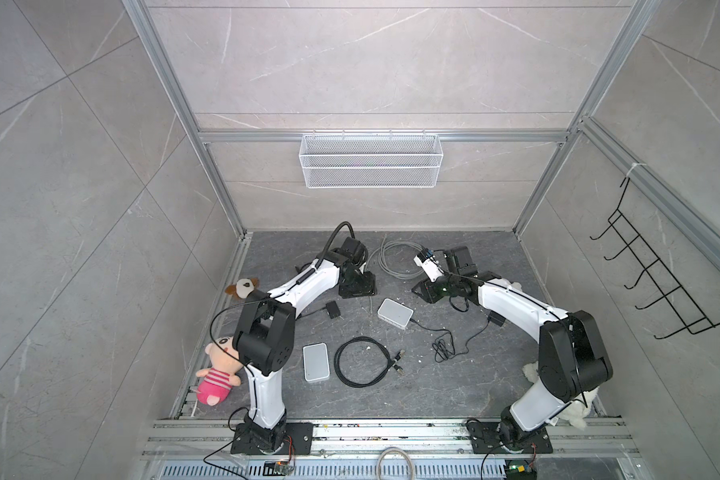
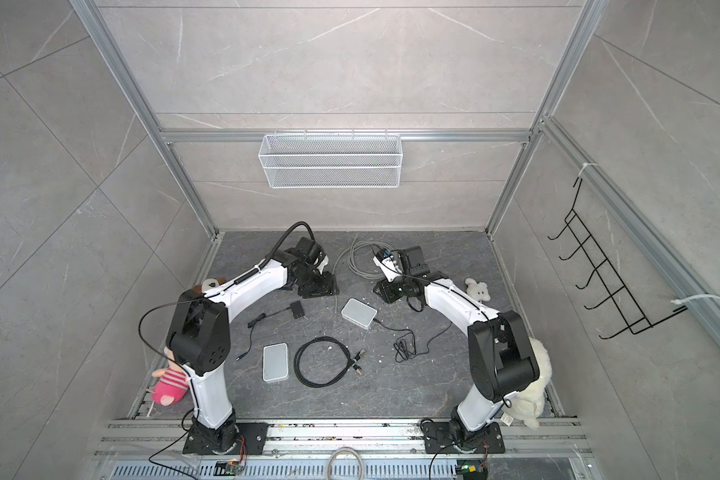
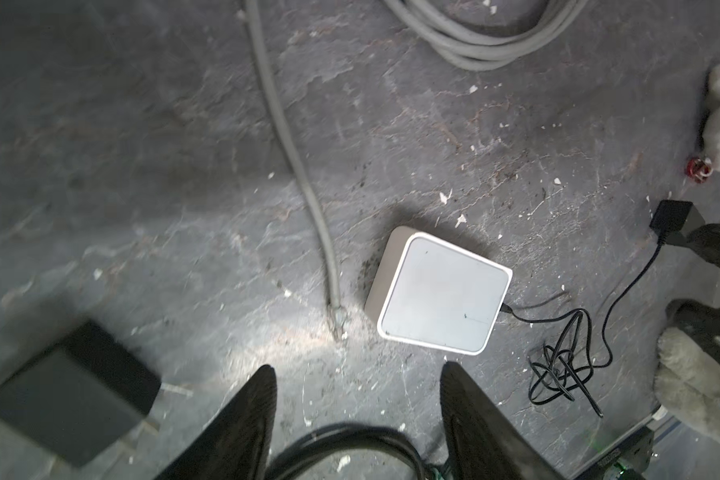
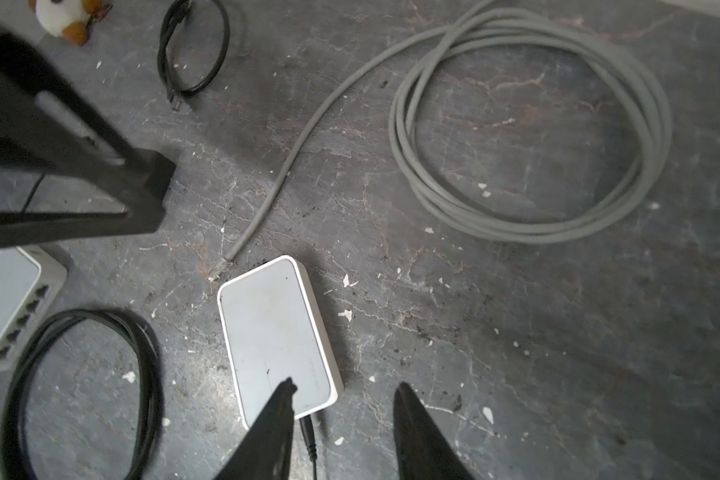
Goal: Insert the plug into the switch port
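The plug [image 3: 338, 322] is a clear connector at the end of a grey cable [image 4: 292, 153]. It lies loose on the dark floor just beside a corner of the white switch [image 3: 439, 291], which also shows in a top view [image 1: 395, 313] and in the right wrist view [image 4: 275, 332]. The switch's ports are hidden. My left gripper [image 3: 358, 370] hovers open and empty, short of the plug [image 4: 221, 268]. My right gripper [image 4: 346, 384] is open too, one finger over the switch's corner where a black power cord enters. In a top view the left gripper [image 1: 357, 289] and the right gripper [image 1: 418, 290] flank the switch from behind.
The grey cable's coil [image 1: 395, 257] lies at the back. A second white switch [image 1: 316, 361], a black cable coil [image 1: 362, 361] and a black adapter [image 1: 333, 309] sit in front and to the left. A tangled power cord [image 1: 443, 347] and plush toys [image 1: 219, 374] lie around the edges.
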`<action>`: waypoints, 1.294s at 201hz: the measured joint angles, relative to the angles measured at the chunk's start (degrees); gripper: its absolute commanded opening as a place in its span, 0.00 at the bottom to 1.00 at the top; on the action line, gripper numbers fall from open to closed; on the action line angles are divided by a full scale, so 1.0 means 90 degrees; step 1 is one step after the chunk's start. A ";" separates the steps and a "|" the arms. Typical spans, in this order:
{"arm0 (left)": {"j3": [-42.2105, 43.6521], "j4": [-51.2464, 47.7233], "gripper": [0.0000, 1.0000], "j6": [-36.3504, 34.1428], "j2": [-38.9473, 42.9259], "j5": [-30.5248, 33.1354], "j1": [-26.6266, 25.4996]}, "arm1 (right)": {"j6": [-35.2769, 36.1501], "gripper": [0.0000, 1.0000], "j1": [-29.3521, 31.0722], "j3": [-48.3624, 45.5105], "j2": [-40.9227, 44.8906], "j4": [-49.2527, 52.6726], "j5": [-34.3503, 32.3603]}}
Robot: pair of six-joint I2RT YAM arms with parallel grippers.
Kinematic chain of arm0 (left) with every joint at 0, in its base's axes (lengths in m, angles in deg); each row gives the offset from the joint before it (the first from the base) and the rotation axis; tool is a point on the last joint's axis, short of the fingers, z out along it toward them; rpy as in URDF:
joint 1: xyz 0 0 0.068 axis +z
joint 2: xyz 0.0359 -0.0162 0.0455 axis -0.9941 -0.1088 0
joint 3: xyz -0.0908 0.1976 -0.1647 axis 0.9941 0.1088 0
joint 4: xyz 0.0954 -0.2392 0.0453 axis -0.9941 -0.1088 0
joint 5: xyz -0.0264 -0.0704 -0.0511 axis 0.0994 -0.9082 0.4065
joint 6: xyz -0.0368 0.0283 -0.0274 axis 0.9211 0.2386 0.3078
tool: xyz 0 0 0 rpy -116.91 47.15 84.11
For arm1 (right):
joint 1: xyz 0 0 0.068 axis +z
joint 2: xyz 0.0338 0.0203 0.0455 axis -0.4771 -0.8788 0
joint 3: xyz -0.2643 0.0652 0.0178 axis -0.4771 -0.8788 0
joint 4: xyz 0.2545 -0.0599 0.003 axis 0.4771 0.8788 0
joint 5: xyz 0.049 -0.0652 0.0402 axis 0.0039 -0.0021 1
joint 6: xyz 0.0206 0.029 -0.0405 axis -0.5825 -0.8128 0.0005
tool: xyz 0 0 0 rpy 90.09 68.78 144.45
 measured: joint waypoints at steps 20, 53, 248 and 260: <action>0.0374 0.0000 0.54 0.0301 0.0289 0.0466 -0.0427 | -0.0916 0.43 0.0024 -0.0061 0.0002 0.0049 -0.0131; 0.1236 0.0427 0.47 -0.0015 0.0573 0.0583 -0.1428 | -0.1887 0.43 -0.0007 -0.0233 0.0051 0.0457 -0.0568; 0.2603 0.1452 0.36 -0.0933 0.0639 -0.0165 -0.3007 | -0.2438 0.43 -0.0959 -0.0658 0.0704 0.1598 -0.0440; 0.2603 0.1464 0.33 -0.0952 0.0597 -0.0056 -0.3026 | -0.2436 0.43 -0.0967 -0.0658 0.0707 0.1632 -0.0403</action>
